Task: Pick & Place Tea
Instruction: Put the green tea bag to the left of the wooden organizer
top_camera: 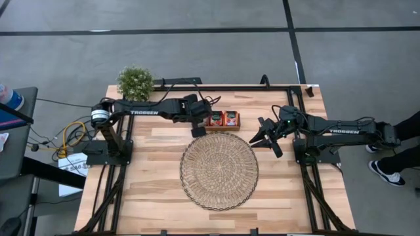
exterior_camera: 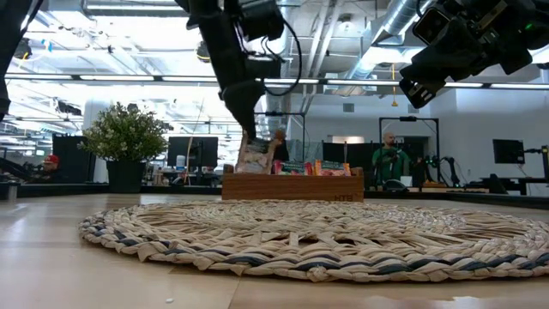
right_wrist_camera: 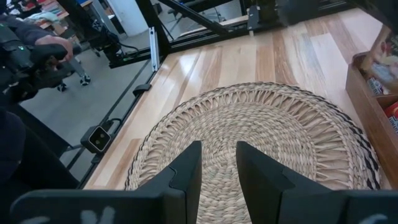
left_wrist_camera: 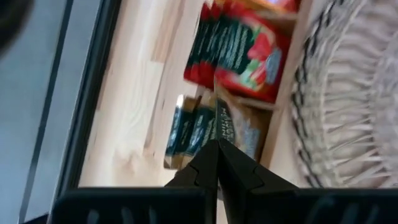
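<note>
We see the left gripper (left_wrist_camera: 217, 149) pinched on a beige sachet (left_wrist_camera: 233, 127) in the tray's (top_camera: 222, 128) left end, near the table's far edge, while the right gripper (right_wrist_camera: 217, 163) hovers parted beside the mat (top_camera: 219, 172).

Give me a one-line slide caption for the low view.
Left gripper shut on a pale tea sachet above the wooden tray, behind the wicker mat.

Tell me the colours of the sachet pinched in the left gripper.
Pale beige with a dark green band, seen best in the left wrist view: sachet in the left gripper.
</note>
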Robot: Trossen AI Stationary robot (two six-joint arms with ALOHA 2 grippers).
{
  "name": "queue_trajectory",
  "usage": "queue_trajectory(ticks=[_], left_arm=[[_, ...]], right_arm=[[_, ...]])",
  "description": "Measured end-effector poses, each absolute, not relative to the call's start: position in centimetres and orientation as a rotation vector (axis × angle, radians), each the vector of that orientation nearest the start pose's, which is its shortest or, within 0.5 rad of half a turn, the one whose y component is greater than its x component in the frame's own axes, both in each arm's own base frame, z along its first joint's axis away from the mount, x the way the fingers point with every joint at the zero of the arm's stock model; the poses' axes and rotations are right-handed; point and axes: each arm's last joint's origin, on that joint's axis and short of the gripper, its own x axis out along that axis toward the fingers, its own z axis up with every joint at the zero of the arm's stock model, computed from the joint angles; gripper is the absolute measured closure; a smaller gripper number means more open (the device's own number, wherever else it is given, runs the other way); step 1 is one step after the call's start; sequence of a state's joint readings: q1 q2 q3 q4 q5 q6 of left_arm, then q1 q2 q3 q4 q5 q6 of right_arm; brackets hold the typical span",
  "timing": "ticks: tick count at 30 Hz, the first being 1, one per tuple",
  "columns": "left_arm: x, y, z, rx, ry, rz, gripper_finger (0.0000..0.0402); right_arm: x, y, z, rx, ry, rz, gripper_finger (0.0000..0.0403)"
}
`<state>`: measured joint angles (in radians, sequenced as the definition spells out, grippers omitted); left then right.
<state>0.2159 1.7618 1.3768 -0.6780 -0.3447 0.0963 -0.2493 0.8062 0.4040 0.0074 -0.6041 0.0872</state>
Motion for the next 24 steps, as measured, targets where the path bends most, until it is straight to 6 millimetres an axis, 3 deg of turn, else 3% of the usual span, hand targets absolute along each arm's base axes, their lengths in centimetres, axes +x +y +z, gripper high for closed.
queue_trajectory(ticks=[24], left_arm=[[34.5, 9.3, 21.2, 0.107, 1.119, 0.459, 0.0401]], right_arm=[[17.0, -2.6, 21.8, 0.251, 0.377, 0.336, 0.0310]])
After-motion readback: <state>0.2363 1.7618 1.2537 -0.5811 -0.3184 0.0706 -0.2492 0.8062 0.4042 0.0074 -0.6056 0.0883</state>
